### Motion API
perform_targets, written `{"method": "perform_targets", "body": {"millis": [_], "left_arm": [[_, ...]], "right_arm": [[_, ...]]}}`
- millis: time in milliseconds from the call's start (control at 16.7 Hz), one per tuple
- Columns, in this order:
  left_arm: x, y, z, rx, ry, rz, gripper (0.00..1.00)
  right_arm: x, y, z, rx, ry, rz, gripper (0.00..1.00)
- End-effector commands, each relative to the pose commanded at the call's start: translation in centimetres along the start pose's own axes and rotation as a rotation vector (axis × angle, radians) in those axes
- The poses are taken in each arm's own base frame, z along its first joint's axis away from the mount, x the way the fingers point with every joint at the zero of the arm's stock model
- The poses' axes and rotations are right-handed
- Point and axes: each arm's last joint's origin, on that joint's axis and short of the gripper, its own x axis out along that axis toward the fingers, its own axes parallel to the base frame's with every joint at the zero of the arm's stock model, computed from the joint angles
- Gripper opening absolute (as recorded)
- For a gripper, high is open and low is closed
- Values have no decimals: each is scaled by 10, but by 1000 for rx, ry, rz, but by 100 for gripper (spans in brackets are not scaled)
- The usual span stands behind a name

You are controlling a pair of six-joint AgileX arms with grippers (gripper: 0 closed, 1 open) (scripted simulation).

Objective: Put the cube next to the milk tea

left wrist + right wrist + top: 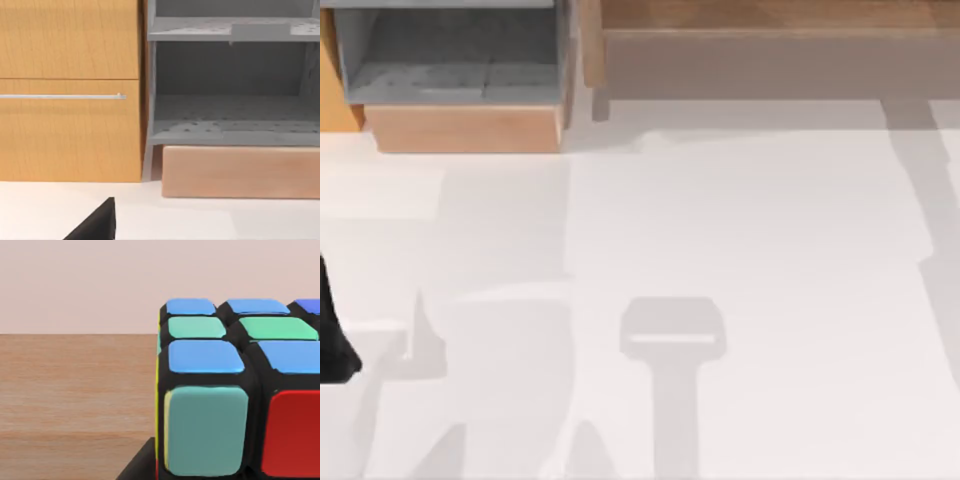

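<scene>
squarely upright cube (pixel 235 390), blue-green face up

The left arm (pixel 332 335) shows at the top view's left edge as a plain matte black shape, narrow above and widening to a blunt, angled end, with no marking, cable or screw to be made out on it. In the left wrist view a part of the left gripper (pixel 97 224) appears as a flat black wedge with a straight upright edge and a sloping one. In the right wrist view a small black corner of the right gripper (pixel 140 465) has the same dull, unmarked finish.
</scene>
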Motion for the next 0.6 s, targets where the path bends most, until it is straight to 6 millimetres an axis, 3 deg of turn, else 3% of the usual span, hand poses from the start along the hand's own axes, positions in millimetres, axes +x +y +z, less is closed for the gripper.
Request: {"method": "perform_targets", "body": {"millis": [600], "left_arm": [[0, 0, 0, 0, 0, 0, 100]], "right_arm": [[0, 1, 10, 2, -2, 2, 0]]}}
